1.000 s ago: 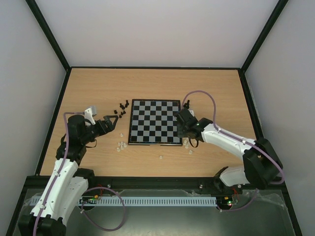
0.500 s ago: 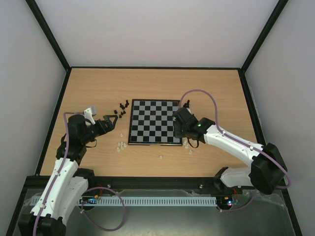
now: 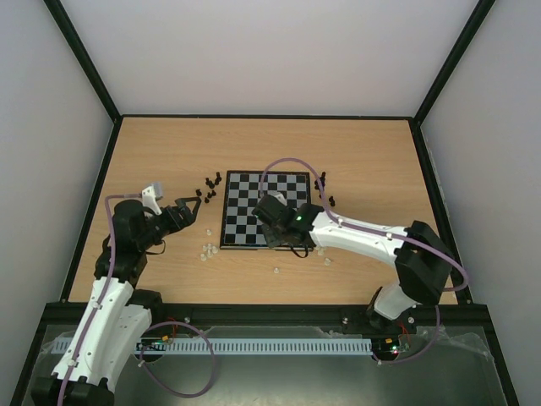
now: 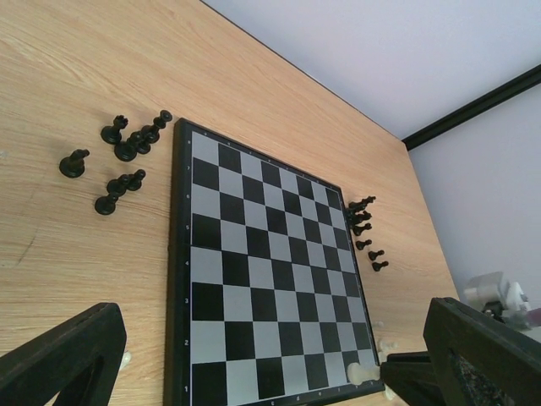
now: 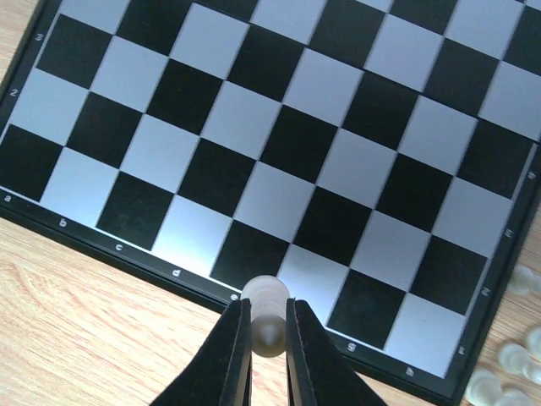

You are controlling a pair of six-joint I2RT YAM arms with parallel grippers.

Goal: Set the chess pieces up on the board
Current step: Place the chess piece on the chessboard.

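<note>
The board (image 3: 245,193) lies mid-table with no pieces standing on it. My right gripper (image 3: 270,223) is over the board's near edge. In the right wrist view it (image 5: 267,315) is shut on a pale chess piece (image 5: 266,296), held above the board's (image 5: 296,135) near rim by the "e" mark. That piece also shows in the left wrist view (image 4: 363,372). My left gripper (image 3: 191,211) is open and empty, left of the board; its fingers (image 4: 63,359) frame the board (image 4: 254,254).
Black pieces stand in a cluster off the board's far left corner (image 3: 211,183) (image 4: 127,145) and in a row off its right side (image 3: 325,188) (image 4: 363,228). Pale pieces lie near the near left corner (image 3: 205,248) and near right corner (image 3: 325,253) (image 5: 507,372).
My right arm has swung left from the board's right edge to over its near edge, carrying the pale piece. The left arm has barely moved.
</note>
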